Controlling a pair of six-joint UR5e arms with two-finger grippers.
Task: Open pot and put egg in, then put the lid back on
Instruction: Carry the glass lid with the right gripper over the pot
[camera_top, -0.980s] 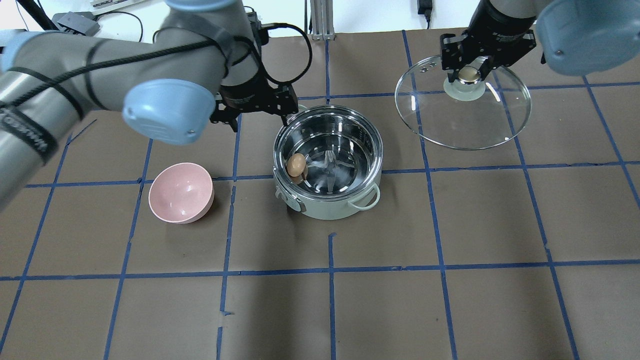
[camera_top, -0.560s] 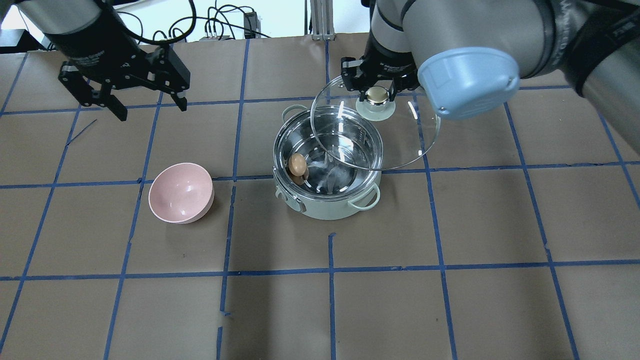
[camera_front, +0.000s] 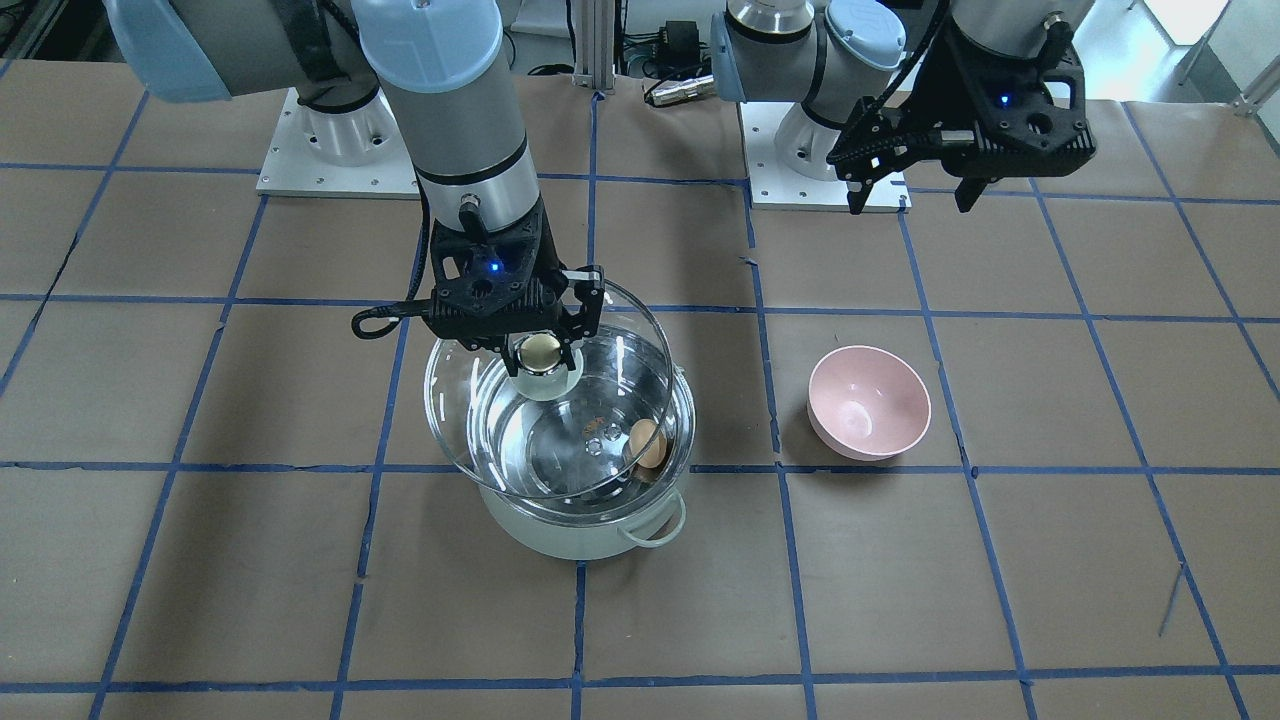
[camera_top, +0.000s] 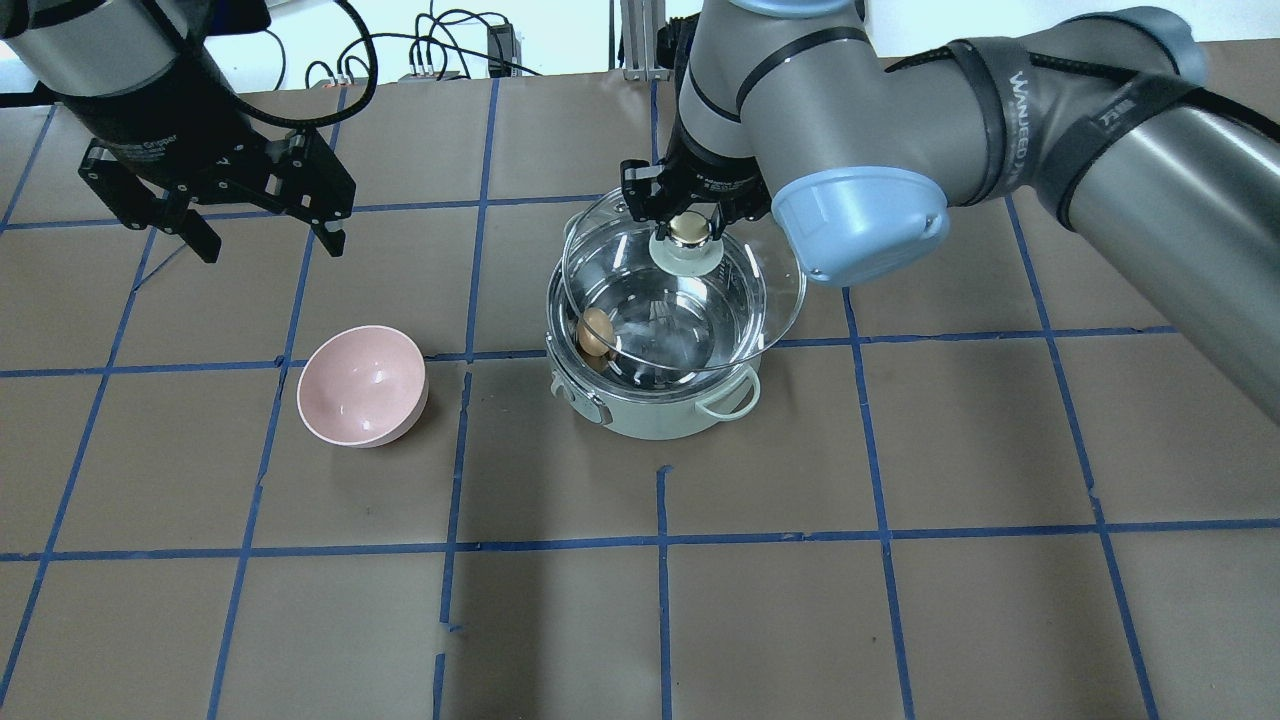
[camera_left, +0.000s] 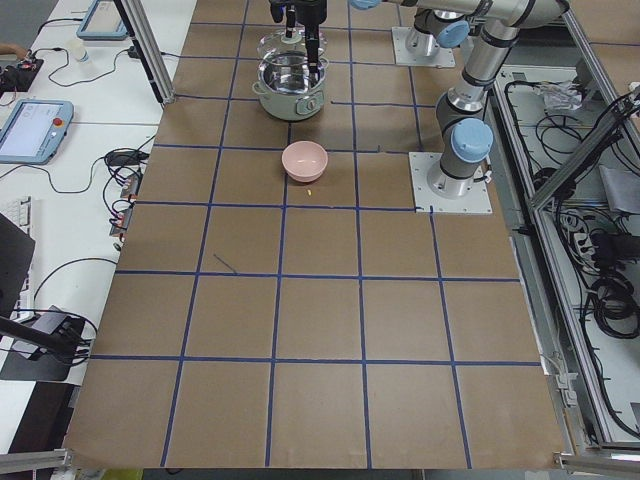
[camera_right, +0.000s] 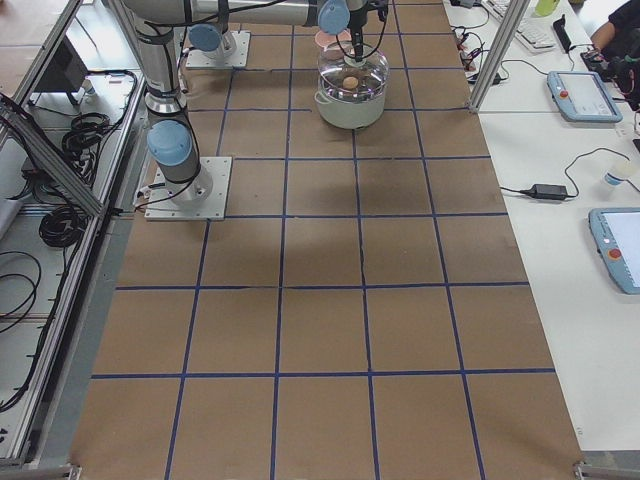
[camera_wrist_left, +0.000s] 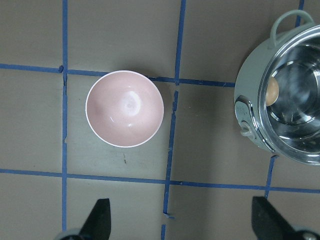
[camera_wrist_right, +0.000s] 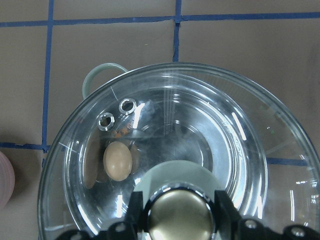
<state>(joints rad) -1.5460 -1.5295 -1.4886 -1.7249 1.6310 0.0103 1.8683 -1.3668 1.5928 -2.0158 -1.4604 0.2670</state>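
The mint-green pot (camera_top: 655, 415) stands open at the table's middle, with the tan egg (camera_top: 595, 330) inside against its left wall. My right gripper (camera_top: 690, 226) is shut on the gold knob of the clear glass lid (camera_top: 775, 300) and holds it tilted just above the pot, offset toward the far right rim and not seated. The right wrist view looks through the lid (camera_wrist_right: 240, 150) at the egg (camera_wrist_right: 118, 160). My left gripper (camera_top: 272, 245) is open and empty, high over the far left of the table. Its wrist view shows the pot (camera_wrist_left: 245, 107) and the egg (camera_wrist_left: 272, 90).
A pink bowl (camera_top: 362, 385) sits empty to the left of the pot and also shows in the front view (camera_front: 868, 402). Blue tape lines grid the brown table cover. My right arm's elbow reaches over the table's far right.
My right gripper has carried the lid leftward from the far right to over the pot. My left arm has pulled back from the pot to the far left; the egg has stayed put.
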